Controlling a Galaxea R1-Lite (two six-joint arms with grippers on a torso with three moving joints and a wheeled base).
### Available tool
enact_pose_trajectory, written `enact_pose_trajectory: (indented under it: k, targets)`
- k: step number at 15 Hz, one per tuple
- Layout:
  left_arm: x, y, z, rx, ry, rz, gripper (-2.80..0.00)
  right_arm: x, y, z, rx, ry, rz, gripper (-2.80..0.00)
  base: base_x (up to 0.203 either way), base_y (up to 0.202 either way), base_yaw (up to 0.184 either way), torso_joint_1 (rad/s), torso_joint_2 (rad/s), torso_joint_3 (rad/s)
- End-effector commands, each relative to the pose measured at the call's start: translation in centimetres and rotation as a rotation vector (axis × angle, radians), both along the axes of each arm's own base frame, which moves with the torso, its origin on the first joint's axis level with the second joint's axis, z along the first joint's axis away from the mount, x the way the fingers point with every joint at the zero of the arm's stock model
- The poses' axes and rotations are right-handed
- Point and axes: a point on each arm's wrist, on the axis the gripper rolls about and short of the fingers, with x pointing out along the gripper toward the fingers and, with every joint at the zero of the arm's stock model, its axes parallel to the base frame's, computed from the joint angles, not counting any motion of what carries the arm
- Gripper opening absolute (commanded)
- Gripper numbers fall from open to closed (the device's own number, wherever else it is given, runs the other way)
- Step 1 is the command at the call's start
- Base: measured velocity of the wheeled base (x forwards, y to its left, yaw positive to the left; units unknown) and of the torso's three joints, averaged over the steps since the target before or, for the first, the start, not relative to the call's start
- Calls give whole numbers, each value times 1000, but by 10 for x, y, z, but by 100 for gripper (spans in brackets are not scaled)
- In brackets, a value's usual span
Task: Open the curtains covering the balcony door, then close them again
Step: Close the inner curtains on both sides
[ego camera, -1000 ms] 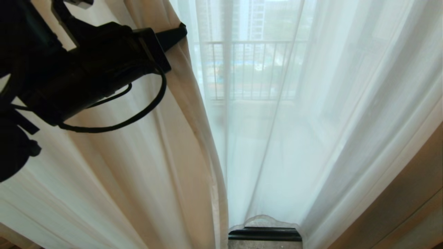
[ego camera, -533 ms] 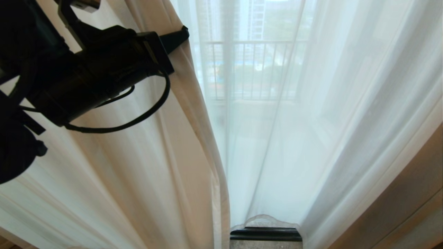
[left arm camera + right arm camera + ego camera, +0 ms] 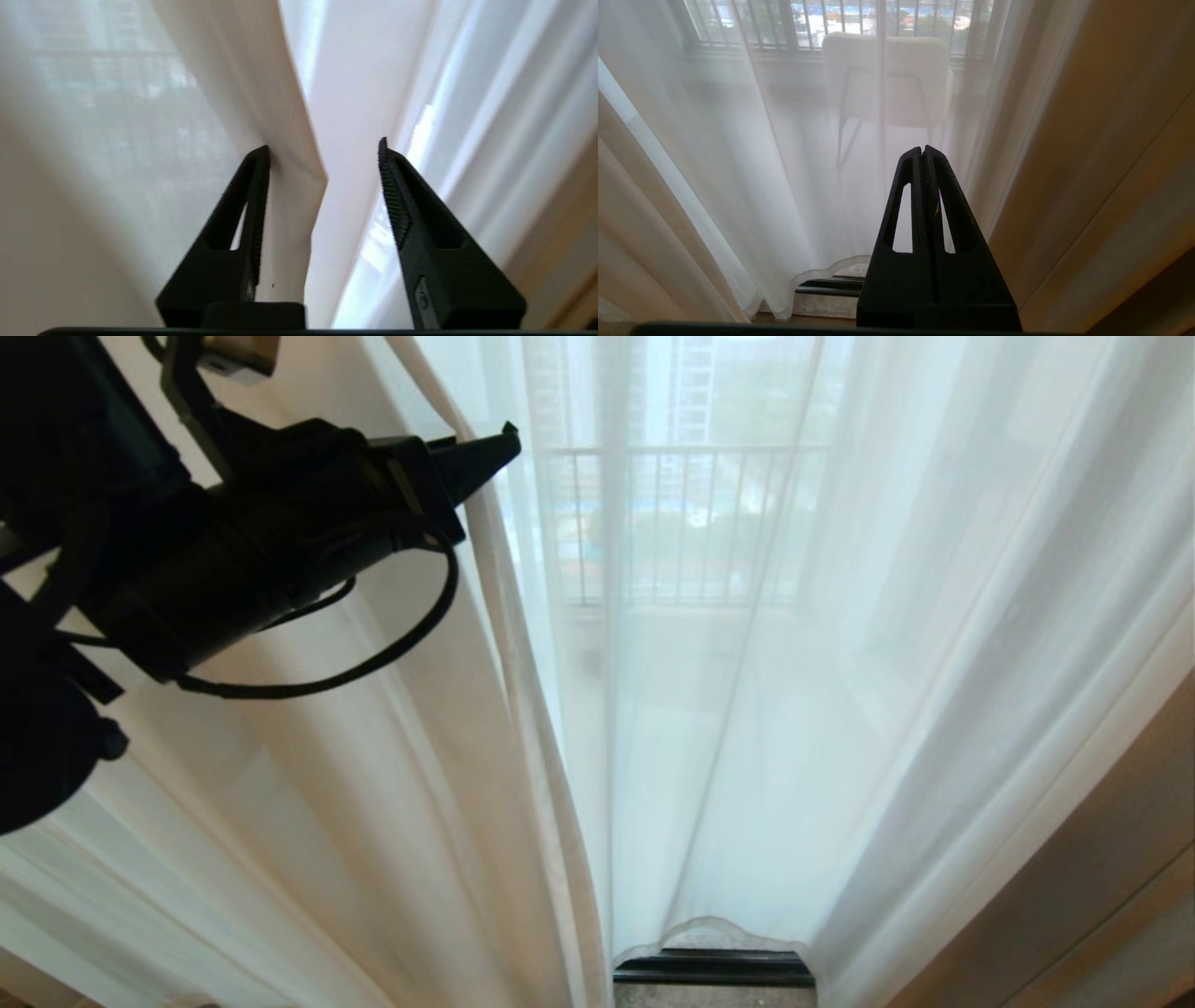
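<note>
Left gripper (image 3: 509, 434), up by the curtains (image 3: 747, 709) hanging drawn across the balcony door, has fingers parted around a fold, likely releasing; next it backs clear; right gripper (image 3: 923, 151) parked, closed, empty.

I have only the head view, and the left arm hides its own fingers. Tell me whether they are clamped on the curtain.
Observer: No. The left wrist view shows the left gripper with its fingers apart. A folded edge of the curtain lies between them, against one finger only.
Operator: Report the right arm. It is outside my view.
Observer: The right gripper is shut on nothing and points at the sheer fabric, well above its hem.
Operator: Say what stands behind the sheer there.
Observer: A pale chair on thin legs, in front of the railing.
</note>
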Motion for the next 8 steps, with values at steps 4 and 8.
enact_pose_trajectory:
  k: [4, 8]
  targets:
    - [0, 62, 20, -26, -82, 326, 0, 0, 0, 0, 0, -1, 1, -280, 0, 0, 0, 0, 0, 0]
    - [-3, 114, 39, -5, -170, 562, 0, 0, 0, 0, 0, -1, 1, -280, 0, 0, 0, 0, 0, 0]
